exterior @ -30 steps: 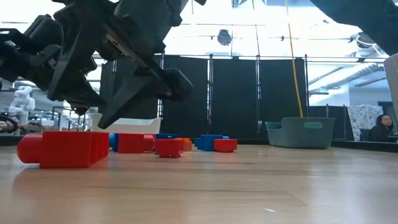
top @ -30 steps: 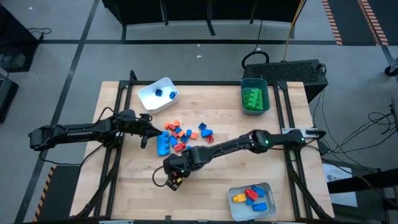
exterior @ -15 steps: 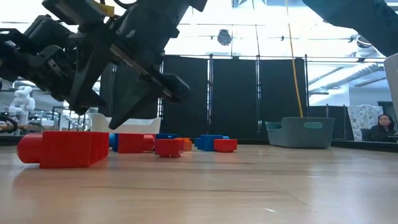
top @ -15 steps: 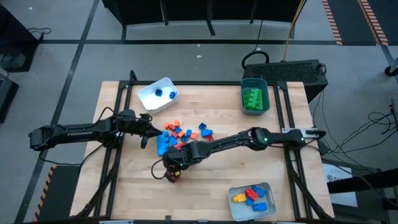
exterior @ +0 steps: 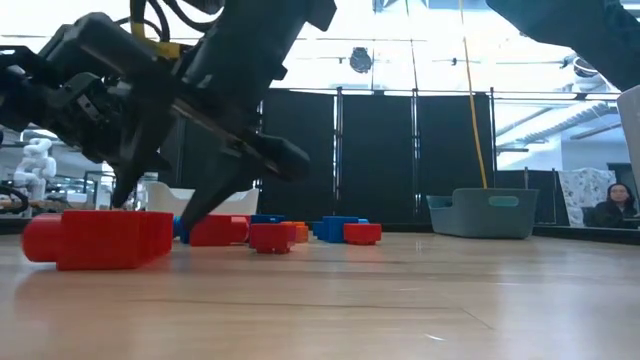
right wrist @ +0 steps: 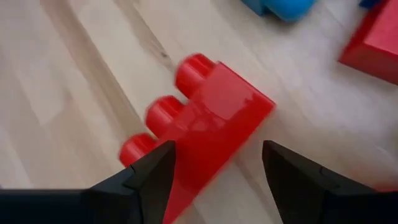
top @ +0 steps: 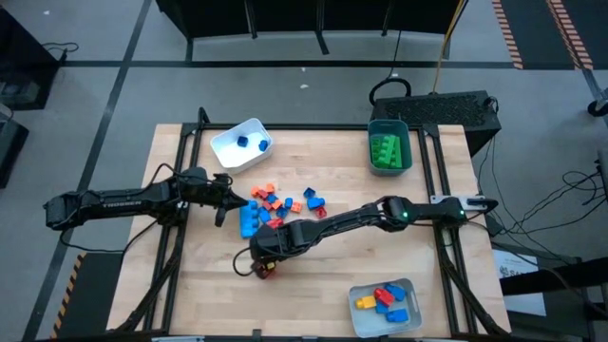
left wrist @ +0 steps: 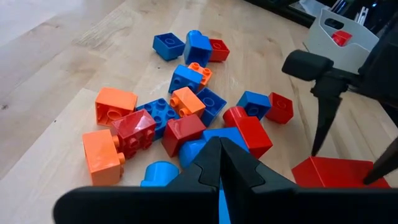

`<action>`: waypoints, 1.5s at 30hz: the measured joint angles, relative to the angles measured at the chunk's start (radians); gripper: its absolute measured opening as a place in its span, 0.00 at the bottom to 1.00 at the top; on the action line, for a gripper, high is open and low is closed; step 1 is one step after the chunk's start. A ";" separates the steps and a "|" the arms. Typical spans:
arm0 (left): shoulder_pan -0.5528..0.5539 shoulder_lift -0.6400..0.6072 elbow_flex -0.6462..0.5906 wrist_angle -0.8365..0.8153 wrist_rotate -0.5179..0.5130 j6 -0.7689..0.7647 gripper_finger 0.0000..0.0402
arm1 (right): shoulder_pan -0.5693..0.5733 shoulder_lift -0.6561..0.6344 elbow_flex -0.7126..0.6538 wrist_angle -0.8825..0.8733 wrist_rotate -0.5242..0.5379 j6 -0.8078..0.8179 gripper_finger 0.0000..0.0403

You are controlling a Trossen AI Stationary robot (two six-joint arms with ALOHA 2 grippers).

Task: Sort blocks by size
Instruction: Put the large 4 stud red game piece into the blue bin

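Observation:
A long red block [exterior: 100, 240] lies on its side on the table, studs level, apart from the pile of blocks [top: 280, 201] in red, blue and orange. My right gripper [exterior: 155, 205] is open and low over the red block [right wrist: 211, 118], one finger on either side of it. My left gripper [top: 225, 197] is shut and hangs still at the pile's left edge [left wrist: 219, 146], holding nothing. My right gripper comes down slanting from above, its fingers [right wrist: 149, 177] across the red block's length. One finger overlaps the block's near edge [right wrist: 186, 155] in the wrist view. I cannot tell whether it touches the block, which rests on the table.
A white tray [top: 228, 142] with small blue blocks stands far left. A teal tray [top: 389, 128] with green blocks stands far right. A grey tray [top: 359, 296] with mixed blocks sits near right. A big blue block [top: 249, 220] lies next to the pile. Bare wood lies near left.
My right gripper has sunk toward the table and tipped steeper, so its open fingers now reach down on both sides of the long red block. The gap between the fingers has stayed the same.

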State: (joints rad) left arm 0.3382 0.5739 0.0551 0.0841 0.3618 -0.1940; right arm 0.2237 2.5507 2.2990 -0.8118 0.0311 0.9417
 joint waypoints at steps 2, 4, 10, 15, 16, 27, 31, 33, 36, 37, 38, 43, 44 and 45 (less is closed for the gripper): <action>0.000 0.000 0.000 0.000 0.000 0.000 0.03 | 0.000 0.000 -0.002 0.019 -0.001 0.002 0.54; 0.000 0.000 0.000 0.000 0.000 0.000 0.03 | 0.000 0.000 -0.002 0.033 -0.001 0.000 0.51; 0.000 0.000 0.000 0.000 0.000 0.000 0.03 | -0.001 0.005 -0.002 0.037 -0.002 -0.026 0.34; 0.000 0.000 0.000 0.000 0.000 0.000 0.03 | -0.002 0.024 0.000 0.065 -0.003 -0.046 0.20; 0.000 0.000 0.000 0.000 0.000 0.000 0.03 | -0.002 0.026 0.000 0.070 -0.006 -0.056 0.17; 0.000 0.002 0.000 -0.025 -0.004 -0.002 0.03 | -0.003 0.039 0.000 0.125 -0.116 -0.100 0.00; 0.000 0.002 0.000 -0.025 -0.004 -0.002 0.03 | 0.002 0.029 -0.001 0.118 -0.111 -0.101 0.00; 0.000 0.002 0.000 -0.025 -0.004 -0.002 0.03 | 0.007 0.017 -0.004 0.107 -0.100 -0.107 0.00; 0.000 0.002 0.000 -0.025 -0.004 -0.002 0.03 | 0.015 -0.005 -0.005 0.068 -0.058 -0.119 0.00; 0.000 0.002 0.000 -0.025 -0.004 -0.002 0.03 | 0.016 -0.017 -0.005 0.046 -0.039 -0.119 0.00; 0.000 0.002 0.000 -0.024 -0.004 -0.001 0.03 | 0.017 -0.030 -0.005 0.015 -0.017 -0.119 0.00; 0.000 0.002 0.000 -0.024 -0.004 -0.001 0.03 | 0.020 -0.089 -0.005 -0.143 0.083 -0.099 0.00; 0.000 0.002 0.000 -0.024 -0.004 0.000 0.03 | 0.020 -0.099 -0.005 -0.170 0.101 -0.096 0.00; 0.000 0.002 0.000 -0.024 -0.004 0.001 0.03 | 0.021 -0.111 -0.005 -0.200 0.119 -0.094 0.00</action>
State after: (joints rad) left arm 0.3378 0.5758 0.0551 0.0601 0.3580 -0.1929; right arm 0.2445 2.4396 2.2936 -1.0118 0.1497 0.8479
